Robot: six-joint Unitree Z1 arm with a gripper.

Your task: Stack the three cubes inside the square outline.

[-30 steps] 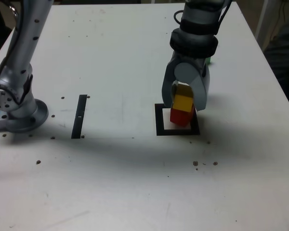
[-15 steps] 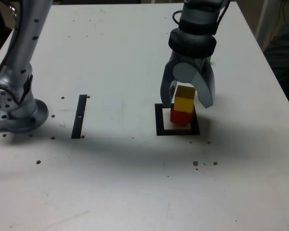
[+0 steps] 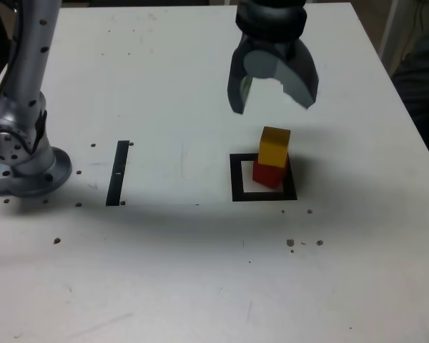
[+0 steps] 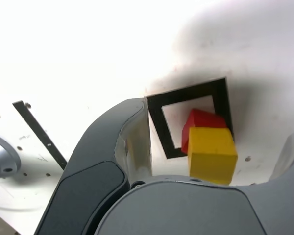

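Gripper (image 3: 273, 91) hangs empty, jaws wide apart, above the yellow cube (image 3: 274, 146) sitting on the red cube (image 3: 269, 174) inside the outline (image 3: 237, 179), so lifting clear without nudging the slightly offset stack seems wise

Robotics lab or test bench, not home. White table (image 3: 164, 271) bare apart from test props, surface dotted with small dark specks. Silver arm base (image 3: 25, 168) mounted on table at exterior view's left. Black square outline (image 3: 263, 194) and narrow black strip (image 3: 118, 173) marked flat on tabletop as targets. Small plain coloured blocks, yellow cube (image 3: 274, 146) on red cube (image 3: 269, 174), serve as practice objects. Dark surroundings beyond table edges, details unclear.
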